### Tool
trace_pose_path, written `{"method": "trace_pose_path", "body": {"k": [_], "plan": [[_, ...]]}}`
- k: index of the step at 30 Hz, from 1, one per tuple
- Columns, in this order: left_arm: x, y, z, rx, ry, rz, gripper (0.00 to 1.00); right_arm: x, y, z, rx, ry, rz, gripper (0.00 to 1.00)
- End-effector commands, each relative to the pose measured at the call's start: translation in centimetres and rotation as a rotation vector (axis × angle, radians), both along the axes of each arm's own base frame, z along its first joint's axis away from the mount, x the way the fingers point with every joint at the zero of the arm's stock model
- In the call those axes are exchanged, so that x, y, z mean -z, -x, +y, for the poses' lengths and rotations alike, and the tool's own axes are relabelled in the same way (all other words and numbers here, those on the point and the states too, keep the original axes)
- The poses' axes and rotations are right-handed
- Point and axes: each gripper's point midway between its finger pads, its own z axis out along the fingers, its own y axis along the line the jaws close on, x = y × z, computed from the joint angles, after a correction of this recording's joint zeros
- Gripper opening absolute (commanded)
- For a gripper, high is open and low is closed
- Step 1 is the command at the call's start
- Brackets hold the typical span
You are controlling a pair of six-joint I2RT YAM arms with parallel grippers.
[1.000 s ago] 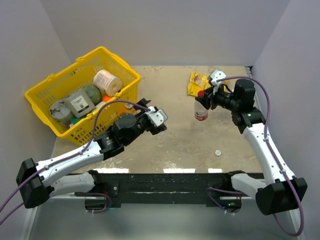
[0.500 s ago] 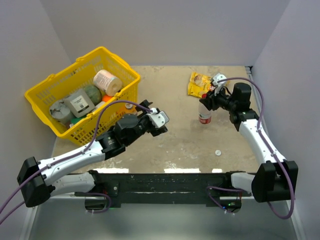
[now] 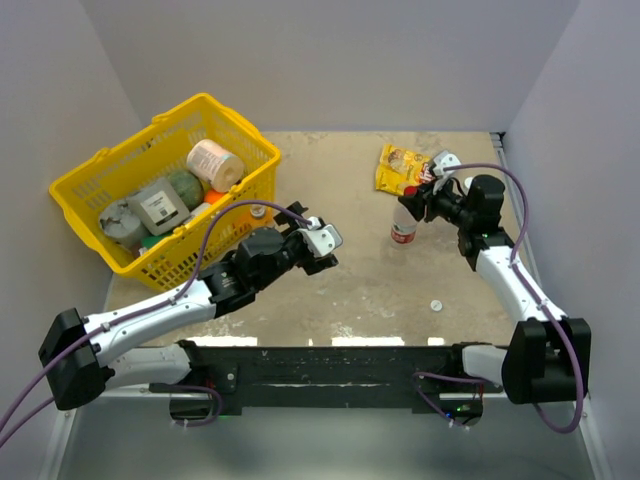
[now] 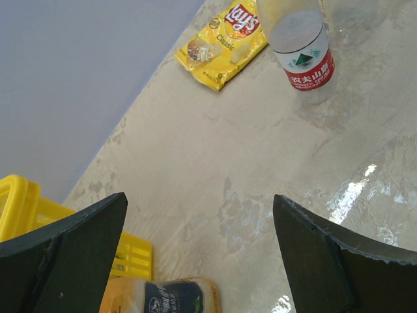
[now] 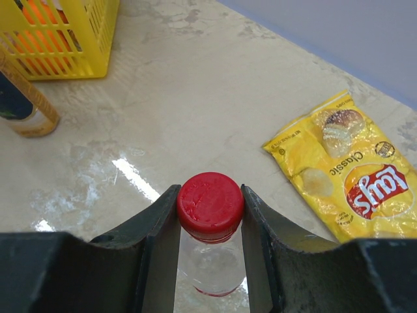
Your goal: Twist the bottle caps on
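A clear bottle (image 3: 402, 228) with a red label stands at the right of the table. In the right wrist view my right gripper (image 5: 210, 215) is shut on its red cap (image 5: 210, 203), one finger on each side, with the bottle body (image 5: 212, 267) below. In the top view that gripper (image 3: 412, 199) sits over the bottle's top. A white cap (image 3: 437, 304) lies loose on the table nearer me. My left gripper (image 3: 325, 245) is open and empty at mid table. It sees the bottle (image 4: 305, 62) far ahead. The second white cap is beside my right gripper.
A yellow basket (image 3: 95, 165) full of groceries stands at the back left. An amber bottle with a blue label (image 4: 163, 297) stands by its corner, just below my left gripper (image 4: 202, 261). A yellow chips bag (image 3: 397, 168) lies behind the clear bottle.
My right arm has moved its elbow slightly away from the right wall while its gripper stays on the red cap; the bottle shifted slightly. My left gripper has barely moved.
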Motion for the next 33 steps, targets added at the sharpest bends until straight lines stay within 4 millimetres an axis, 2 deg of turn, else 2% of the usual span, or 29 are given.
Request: {"method": "trace_pose_path", "body": {"k": [1,3,5,9,10,12,13,22,25,27,28,29,31,32,33], "plan": [[-2.5,-0.2,-0.5,0.005,0.052,-0.031,1.0,-1.1,-0.4,0.1,-0.002,-0.022,-0.057,0.35],[-2.2,-0.2,-0.4,0.004,0.047,-0.028,1.0,-0.8,-0.2,0.0,0.001,-0.021,-0.05,0.37],[-2.2,-0.1,-0.4,0.005,0.047,-0.027,0.99,-0.8,-0.2,-0.1,0.019,-0.023,-0.045,0.47],[-2.3,-0.1,-0.3,0.007,0.049,-0.03,0.99,-1.1,0.0,-0.5,0.04,-0.018,-0.041,0.57],[-2.1,-0.1,-0.3,0.007,0.045,-0.029,0.99,-1.2,0.0,-0.5,0.045,-0.019,-0.042,0.64],[-2.1,-0.1,-0.3,0.007,0.045,-0.029,0.99,-1.6,0.3,-0.7,0.055,-0.018,-0.042,0.9],[-2.1,0.0,-0.3,0.009,0.048,-0.031,0.99,-1.8,0.4,-0.7,0.058,-0.016,-0.047,0.99],[-1.9,0.0,-0.6,0.019,0.052,-0.03,1.0,-3.2,0.7,-1.3,0.097,-0.016,-0.066,0.99],[-2.4,0.2,0.0,0.0,0.061,-0.009,1.0,-5.7,0.7,-1.5,0.111,-0.021,-0.107,0.99],[-2.3,0.7,0.4,0.002,0.057,0.027,0.99,-8.3,0.9,-1.5,0.109,-0.027,-0.151,0.99],[-2.0,1.3,1.0,0.005,0.041,0.047,0.99,-9.4,1.1,-1.4,0.101,-0.026,-0.172,0.99],[-1.6,1.8,1.5,0.01,0.028,0.068,1.0,-11.3,1.3,-1.4,0.096,-0.028,-0.203,0.99],[-0.7,2.7,2.6,0.014,0.002,0.09,0.99,-12.9,1.6,-1.2,0.085,-0.028,-0.225,0.99],[-0.4,3.1,2.8,0.032,-0.007,0.098,1.0,-14.6,2.1,-1.1,0.08,-0.035,-0.254,0.99],[-0.2,3.4,3.1,0.038,-0.02,0.097,0.99,-15.4,2.5,-0.8,0.059,-0.037,-0.268,0.99]]}}
